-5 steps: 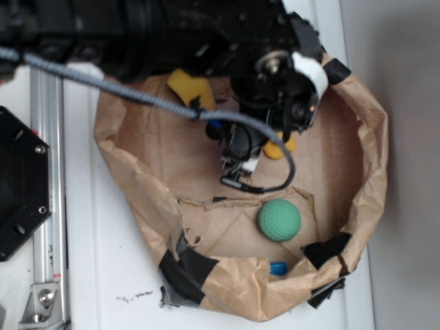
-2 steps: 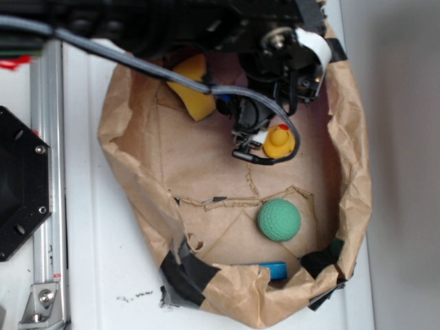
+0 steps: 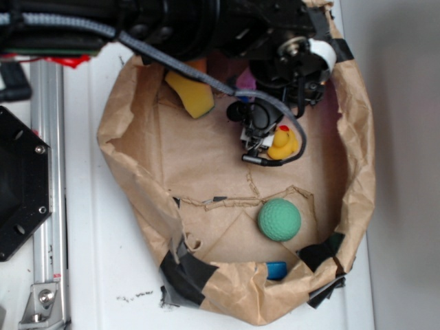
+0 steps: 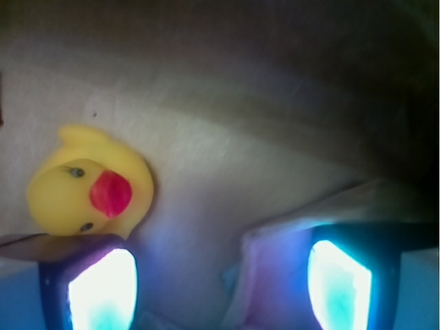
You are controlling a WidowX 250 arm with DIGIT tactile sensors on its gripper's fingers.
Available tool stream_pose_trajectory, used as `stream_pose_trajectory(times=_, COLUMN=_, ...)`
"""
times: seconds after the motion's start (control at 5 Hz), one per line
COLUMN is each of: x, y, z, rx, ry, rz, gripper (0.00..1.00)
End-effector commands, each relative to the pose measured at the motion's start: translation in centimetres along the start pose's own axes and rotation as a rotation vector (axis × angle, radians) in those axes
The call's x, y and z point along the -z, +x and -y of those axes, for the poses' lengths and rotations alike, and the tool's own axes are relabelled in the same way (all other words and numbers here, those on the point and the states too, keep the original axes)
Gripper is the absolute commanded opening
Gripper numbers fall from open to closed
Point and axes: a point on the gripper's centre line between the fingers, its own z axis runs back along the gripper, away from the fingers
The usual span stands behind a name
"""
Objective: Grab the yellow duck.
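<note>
Gripper (image 3: 260,141) hangs open and empty beside the duck (image 3: 283,144).
Ball (image 3: 279,220) and sponge (image 3: 190,93) lie apart; only the wrist view shows the duck's face.

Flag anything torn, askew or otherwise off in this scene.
The brown paper bag serving as a bin is torn along its floor and patched with black tape at the near rim. The yellow duck lies off-centre at the hand's left finger, not between the open fingers.

overhead exterior view straight down into paper bin (image 3: 124,165); wrist view close, low, sharing the yellow duck (image 3: 282,144) (image 4: 89,182)
</note>
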Motion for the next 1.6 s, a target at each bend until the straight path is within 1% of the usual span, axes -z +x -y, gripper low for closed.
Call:
stream_pose_trajectory(times=0.0, x=0.8, y=0.7, z=3.0, rx=0.091, ry=0.080, rz=-0.034, gripper=0.00)
stream_pose_trajectory(times=0.2, x=0.7, y=0.7, z=3.6, rx=0.109, ry=0.113, rz=-0.030, gripper=0.00)
stream_pose_trajectory(times=0.4, x=0.9, y=0.6, z=3.6, rx=0.105, ry=0.115, rz=-0.039, gripper=0.00)
stream_pose_trajectory(times=0.6, x=-0.9, y=0.4, z=3.7, rx=0.117, ry=0.120, rz=-0.010, gripper=0.50)
stream_pose_trajectory(times=0.8, x=-5.6, y=-0.1, z=2.7, rx=0.045, ry=0.069, rz=0.130, gripper=1.00)
stream_pose_trajectory(times=1.0, x=-8.0, y=-0.1, z=2.3, rx=-0.010, ry=0.041, rz=0.199, gripper=1.00)
stream_pose_trajectory(times=1.2, x=-8.5, y=0.7, z=2.2, rx=-0.067, ry=0.040, rz=0.227, gripper=1.00)
stream_pose_trajectory(times=1.4, x=-6.9, y=1.6, z=1.9, rx=-0.098, ry=0.087, rz=0.211, gripper=1.00)
